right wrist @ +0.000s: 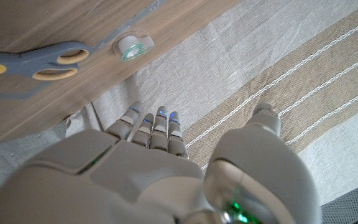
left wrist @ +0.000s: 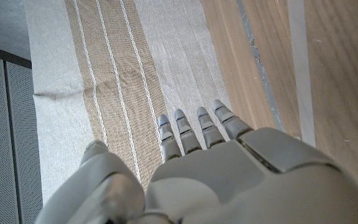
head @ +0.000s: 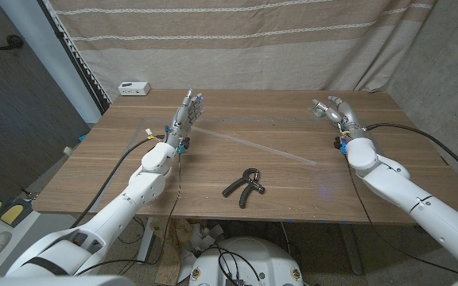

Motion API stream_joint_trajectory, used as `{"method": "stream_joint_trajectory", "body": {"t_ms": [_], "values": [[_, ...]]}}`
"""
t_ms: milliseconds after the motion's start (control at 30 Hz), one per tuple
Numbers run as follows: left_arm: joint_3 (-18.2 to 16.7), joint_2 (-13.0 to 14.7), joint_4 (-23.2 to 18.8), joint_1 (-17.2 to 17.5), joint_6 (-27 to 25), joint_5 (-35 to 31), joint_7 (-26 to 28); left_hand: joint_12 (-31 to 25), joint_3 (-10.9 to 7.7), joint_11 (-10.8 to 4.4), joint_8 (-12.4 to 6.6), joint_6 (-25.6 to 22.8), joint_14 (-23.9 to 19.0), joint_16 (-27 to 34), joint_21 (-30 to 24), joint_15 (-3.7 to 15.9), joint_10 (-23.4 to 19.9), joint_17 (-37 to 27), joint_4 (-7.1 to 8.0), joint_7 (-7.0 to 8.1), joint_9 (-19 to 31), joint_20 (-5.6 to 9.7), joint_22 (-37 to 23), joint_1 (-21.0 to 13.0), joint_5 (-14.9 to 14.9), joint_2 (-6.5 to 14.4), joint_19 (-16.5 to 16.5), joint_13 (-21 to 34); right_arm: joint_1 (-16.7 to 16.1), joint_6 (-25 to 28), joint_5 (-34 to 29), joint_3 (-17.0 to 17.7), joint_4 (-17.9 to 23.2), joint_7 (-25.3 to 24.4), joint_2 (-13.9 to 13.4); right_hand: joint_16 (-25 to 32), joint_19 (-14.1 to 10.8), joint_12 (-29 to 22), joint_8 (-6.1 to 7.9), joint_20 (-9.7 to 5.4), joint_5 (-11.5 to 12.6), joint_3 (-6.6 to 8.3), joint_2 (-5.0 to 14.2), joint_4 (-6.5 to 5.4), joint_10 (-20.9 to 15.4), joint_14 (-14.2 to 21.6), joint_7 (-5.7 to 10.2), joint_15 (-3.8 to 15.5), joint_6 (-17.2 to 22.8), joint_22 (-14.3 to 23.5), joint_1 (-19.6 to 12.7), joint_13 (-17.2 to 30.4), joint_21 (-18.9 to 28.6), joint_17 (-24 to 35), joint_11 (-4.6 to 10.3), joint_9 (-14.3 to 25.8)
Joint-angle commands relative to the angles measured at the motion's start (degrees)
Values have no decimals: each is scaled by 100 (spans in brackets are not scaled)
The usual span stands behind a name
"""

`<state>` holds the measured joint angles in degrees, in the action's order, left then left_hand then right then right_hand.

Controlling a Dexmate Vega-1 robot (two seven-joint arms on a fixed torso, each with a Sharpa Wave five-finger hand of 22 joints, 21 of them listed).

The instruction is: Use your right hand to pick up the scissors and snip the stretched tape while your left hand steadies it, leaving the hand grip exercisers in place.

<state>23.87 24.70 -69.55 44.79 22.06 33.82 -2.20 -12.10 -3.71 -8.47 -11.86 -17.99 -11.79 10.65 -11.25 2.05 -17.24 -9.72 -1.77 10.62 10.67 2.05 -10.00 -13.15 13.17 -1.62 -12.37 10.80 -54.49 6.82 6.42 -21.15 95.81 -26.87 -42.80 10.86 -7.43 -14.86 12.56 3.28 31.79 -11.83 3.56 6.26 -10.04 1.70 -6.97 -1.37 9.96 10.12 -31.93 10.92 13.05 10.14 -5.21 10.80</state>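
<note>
A strip of clear tape (head: 253, 145) runs stretched across the table's middle, from beside my left hand (head: 186, 114) toward the right. That hand stands at the tape's left end with its fingers straight and apart, holding nothing; the left wrist view shows its palm side beside a pale band of tape (left wrist: 300, 68). My right hand (head: 339, 114) hovers at the far right, fingers spread and empty. The right wrist view shows that hand (right wrist: 154, 168) short of the grey-handled scissors (right wrist: 36, 62), which lie on the wood. A black hand grip exerciser (head: 245, 185) lies near the front edge.
A small roll of tape (right wrist: 133, 46) sits beside the scissors, and it shows by my right hand's fingers (head: 318, 110). A white box (head: 133, 88) stands at the far left corner. A striped curtain (head: 237, 40) hangs behind the table.
</note>
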Motion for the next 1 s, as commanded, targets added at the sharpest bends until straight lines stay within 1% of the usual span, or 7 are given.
{"method": "stream_joint_trajectory", "body": {"t_ms": [33,200,333,533,667,767,1000], "values": [[4,0,-12,19,-29,30,-26,5,-25,17,16,34,5,-3,-4,671,8,-27,-42,-9,17,287,-15,-90,47,4,-21,11,-67,427,-169,49,202,-143,-111,28,-223,-43,20,-16,45,-23,-9,47,-111,116,-71,-24,48,8,-122,15,73,1,-45,14],[8,5,-24,15,-59,44,-42,9,-26,22,18,33,2,-2,-3,667,13,-28,-47,-14,17,288,-15,-92,48,5,-21,11,-74,600,-164,64,238,-161,-119,25,-289,-42,18,-30,54,-18,-5,60,-128,141,-103,-56,67,3,-159,14,77,1,-72,14],[10,28,-60,19,-90,27,-20,9,-26,21,16,23,6,-4,-3,664,7,-28,-50,-18,18,288,-15,-94,48,6,-20,12,-65,697,-182,54,229,-207,-102,18,-294,-40,18,41,60,-15,-2,68,-137,148,-93,-67,84,1,-185,13,63,1,-73,14],[12,43,-84,11,-122,13,0,9,-27,20,18,22,6,-4,-3,663,3,-29,-55,-12,18,287,-16,-96,49,7,-20,12,-4,796,-235,2,173,-222,-100,-10,-190,-37,15,80,67,-16,4,71,-153,104,-68,-45,108,-1,-207,12,-2,3,-61,15],[13,64,-117,16,-189,30,2,11,-26,26,18,20,5,-3,-4,656,4,-29,-58,-14,18,287,-16,-96,50,8,-23,12,8,822,-218,7,144,-239,-90,-47,4,-34,3,222,73,-28,10,61,-180,21,-40,-67,130,-5,-215,12,-112,7,-18,16],[5,58,-116,36,-180,38,20,10,-26,13,20,20,4,-3,-3,658,-2,-29,-60,-16,18,286,-16,-96,51,8,-22,12,27,891,-264,-19,142,-266,-101,-64,88,-35,-1,234,75,-33,17,54,-198,-35,-25,-104,140,-6,-216,11,-154,9,1,17],[1,53,-98,42,-157,32,29,12,-26,11,27,31,-4,0,-2,652,-3,-30,-66,-11,18,284,-17,-97,52,9,-20,13,121,1244,-298,-75,238,-108,-239,-58,206,-56,4,291,77,-47,27,36,-280,-52,-18,-25,199,-5,-206,11,-209,12,41,18]]}}
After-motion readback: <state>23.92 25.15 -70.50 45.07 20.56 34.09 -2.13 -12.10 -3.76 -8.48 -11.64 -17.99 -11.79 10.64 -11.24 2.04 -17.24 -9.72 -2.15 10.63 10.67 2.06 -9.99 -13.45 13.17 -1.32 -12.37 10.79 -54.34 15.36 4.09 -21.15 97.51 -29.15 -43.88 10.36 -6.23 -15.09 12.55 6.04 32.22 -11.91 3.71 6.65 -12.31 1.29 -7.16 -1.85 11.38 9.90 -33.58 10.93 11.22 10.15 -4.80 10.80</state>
